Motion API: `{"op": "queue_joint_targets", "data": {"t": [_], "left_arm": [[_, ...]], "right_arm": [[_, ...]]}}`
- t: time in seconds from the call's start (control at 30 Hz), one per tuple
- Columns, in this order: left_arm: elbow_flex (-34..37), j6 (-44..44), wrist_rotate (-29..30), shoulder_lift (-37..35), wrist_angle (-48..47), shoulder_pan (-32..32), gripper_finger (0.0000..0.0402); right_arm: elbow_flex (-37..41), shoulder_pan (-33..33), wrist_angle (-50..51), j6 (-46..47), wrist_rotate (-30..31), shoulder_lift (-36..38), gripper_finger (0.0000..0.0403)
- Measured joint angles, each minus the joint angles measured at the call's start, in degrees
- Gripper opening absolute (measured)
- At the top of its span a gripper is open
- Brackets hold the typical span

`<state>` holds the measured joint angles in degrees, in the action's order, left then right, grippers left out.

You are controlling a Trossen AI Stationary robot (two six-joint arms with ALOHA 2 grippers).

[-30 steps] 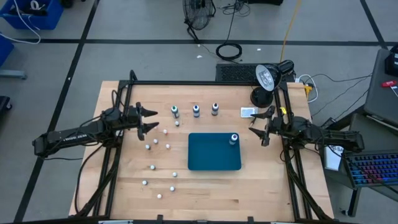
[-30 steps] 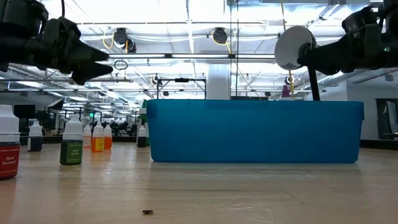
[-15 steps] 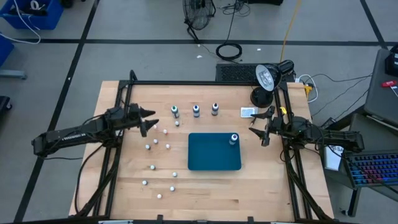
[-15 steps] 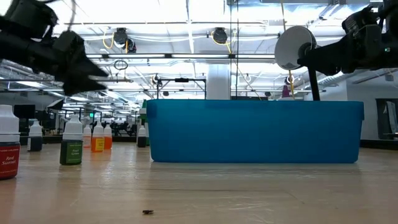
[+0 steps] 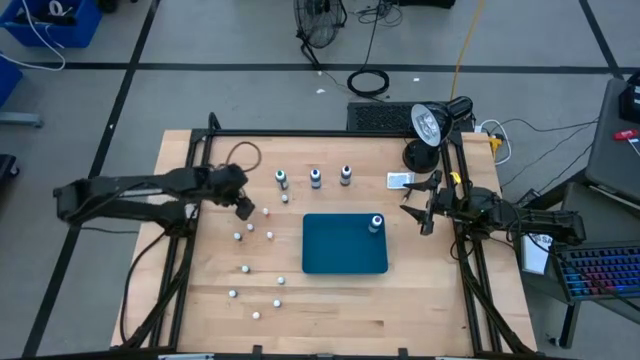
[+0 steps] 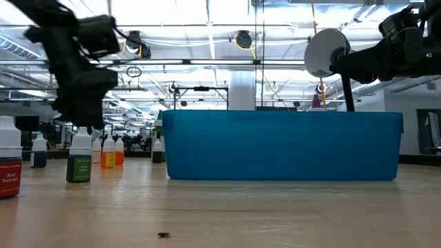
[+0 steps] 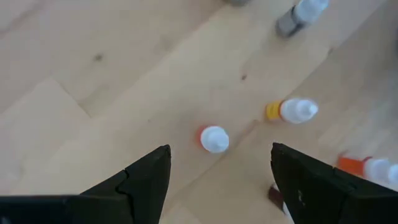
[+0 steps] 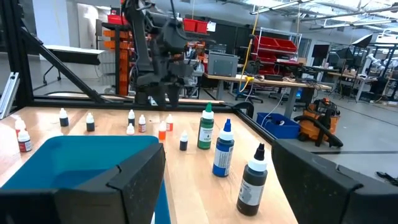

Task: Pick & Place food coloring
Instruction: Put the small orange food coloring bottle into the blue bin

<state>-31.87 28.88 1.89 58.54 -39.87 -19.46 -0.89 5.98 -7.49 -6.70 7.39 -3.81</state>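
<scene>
Now the left gripper point(image 5: 243, 207) hangs over the left half of the table point(image 5: 420, 300), pointed down, its two fingers point(image 7: 146, 180) spread wide with nothing between them. In the left wrist view a red-bodied small bottle point(image 7: 213, 139) stands upright almost midway between the fingertips, seen from its pale cap; a yellow one point(image 7: 292, 111) and an orange one point(image 7: 370, 168) lie a little farther toward the table's middle. A good descent would keep the red bottle centred between the fingers, drop straight, and close only once the pads flank the body below the cap, since a grip on the tapered top would likely slip. The yellow neighbour is near enough that a sideways drift could knock it over.

Toward the back edge three taller bottles point(image 5: 314, 177) stand in a row, and more tiny ones point(image 5: 256, 290) are scattered toward the front-left corner. Near the table's middle sits the blue bin point(image 5: 344, 245), presumably the destination, with one bottle point(image 5: 376, 223) already in its back-right corner.

By the right edge the right gripper point(image 5: 421, 206) waits, jaws apart and empty.
</scene>
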Motion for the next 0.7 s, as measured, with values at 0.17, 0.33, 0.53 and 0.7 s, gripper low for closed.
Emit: {"op": "queue_joint_targets", "data": {"t": [0.17, 0.33, 0.53, 0.7], "left_arm": [[-4.3, -3.7, -0.3, 9.8, -0.6, 0.5, 0.0273], [-5.4, -5.0, -0.3, 16.6, -0.6, 0.5, 0.0273], [-5.3, -6.9, 1.5, 22.1, -0.9, 0.5, 0.0273], [-5.3, -7.6, 4.3, 22.8, -0.5, 0.5, 0.0273]], "right_arm": [[0.0, 0.0, 0.0, 0.0, 0.0, 0.0, 0.028], [0.0, 0.0, 0.0, 0.0, 0.0, 0.0, 0.028], [0.0, 0.0, 0.0, 0.0, 0.0, 0.0, 0.0283], [0.0, 0.0, 0.0, 0.0, 0.0, 0.0, 0.0282]]}}
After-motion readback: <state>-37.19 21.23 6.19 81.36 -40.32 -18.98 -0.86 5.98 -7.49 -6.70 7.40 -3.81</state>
